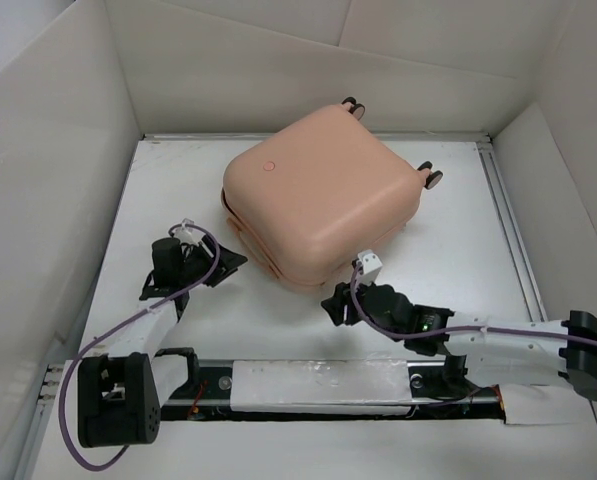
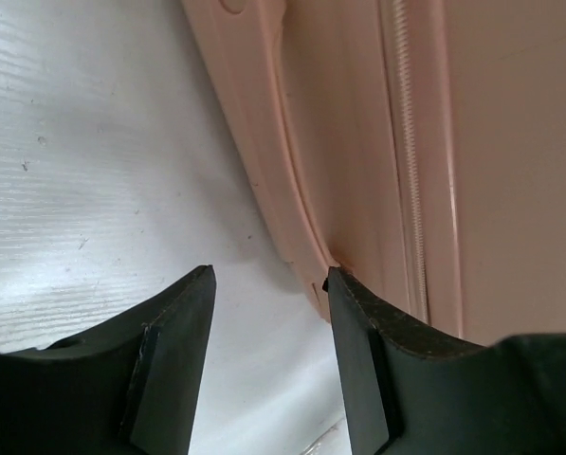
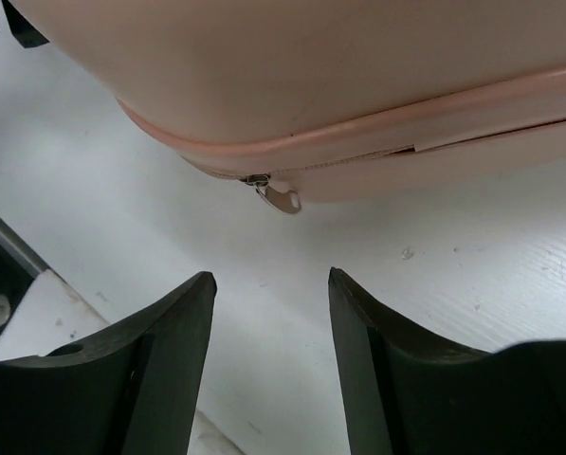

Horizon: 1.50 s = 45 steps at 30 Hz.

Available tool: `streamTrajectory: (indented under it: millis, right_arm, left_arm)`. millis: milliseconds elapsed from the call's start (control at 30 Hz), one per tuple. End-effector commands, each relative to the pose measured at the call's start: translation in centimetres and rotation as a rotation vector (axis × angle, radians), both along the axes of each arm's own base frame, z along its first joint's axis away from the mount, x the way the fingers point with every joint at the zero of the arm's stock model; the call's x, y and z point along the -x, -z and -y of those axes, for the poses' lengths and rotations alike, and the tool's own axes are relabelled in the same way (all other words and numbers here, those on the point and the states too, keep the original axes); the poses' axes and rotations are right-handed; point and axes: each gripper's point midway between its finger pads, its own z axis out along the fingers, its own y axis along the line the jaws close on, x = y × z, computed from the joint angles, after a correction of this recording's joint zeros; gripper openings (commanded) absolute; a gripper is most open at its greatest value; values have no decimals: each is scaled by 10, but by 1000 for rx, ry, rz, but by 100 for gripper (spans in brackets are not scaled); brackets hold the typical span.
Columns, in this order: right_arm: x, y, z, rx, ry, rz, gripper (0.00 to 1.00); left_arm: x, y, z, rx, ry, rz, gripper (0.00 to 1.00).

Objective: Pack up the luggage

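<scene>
The luggage, a pale peach-pink hard-shell suitcase, lies closed and flat in the middle of the table, its wheels at the far right. My left gripper is at its near-left corner. In the left wrist view this gripper is open and empty, with one fingertip just short of the suitcase's side handle. My right gripper sits just in front of the near edge. It is open over bare table, a short way back from the metal zipper pull hanging from the seam.
White cardboard walls enclose the table on the left, back and right. A metal rail runs along the table's right side. The arms' mounting bar lies across the near edge. Purple cables trail from both wrists.
</scene>
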Motion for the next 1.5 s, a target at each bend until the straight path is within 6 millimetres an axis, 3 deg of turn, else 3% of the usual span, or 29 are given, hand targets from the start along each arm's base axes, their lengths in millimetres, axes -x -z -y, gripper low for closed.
streamTrajectory:
  millis: [0,33,167,233,333,400,467,500,533,700,800,833,1033,1100,1167,1200,1367,1467]
  right_arm:
    - [-8,-33,-22,-143,-14,99,58]
    - [-12,-29,-25,-142,-5,111,60]
    - [-22,-21,-31,-125,10,163,60]
    - [-29,-12,-34,-89,26,180,60]
    - [-42,-16,-38,-89,73,205,60]
    - [-49,-13,-31,-77,129,210,59]
    - [-49,-14,-31,-103,153,192,59]
    - [-49,-14,-26,-111,164,190,59]
    - [-49,-19,-21,-130,178,199,59]
    - [-43,-32,-19,-141,131,238,58]
    - [-39,-24,-15,-124,112,236,56]
    - [-40,-30,-16,-139,112,249,56]
    - [-37,-23,-5,-173,124,263,45]
    - [-36,-25,-4,-199,126,272,40]
    - [-39,-22,-1,-191,127,277,40]
    - [-40,-18,-3,-183,112,270,46]
    - [-45,-12,-13,-144,86,279,52]
    - [-54,-20,-11,-151,139,302,37]
  left_arm:
    - [-16,-22,4,58,-15,139,47]
    - [-15,-13,5,84,-30,105,43]
    - [-19,-17,10,134,-10,151,41]
    - [-23,-13,6,119,-40,153,41]
    - [-30,-19,0,74,-95,211,43]
    - [-33,-19,7,37,-75,228,43]
    - [-39,-16,18,7,-66,223,43]
    - [-35,-10,38,-11,-6,211,43]
    - [-41,-16,45,-26,1,232,43]
    - [-39,-4,38,-30,-76,184,40]
    - [-42,-3,35,-33,-101,182,39]
    - [-44,-7,36,-31,-101,190,39]
    - [-42,-1,59,-24,-37,195,27]
    - [-32,3,84,-40,22,188,20]
    - [-33,0,95,-36,22,203,14]
    - [-32,-2,100,-10,20,194,12]
    - [-28,-3,99,13,13,211,0]
    - [-26,-2,98,-6,32,217,0]
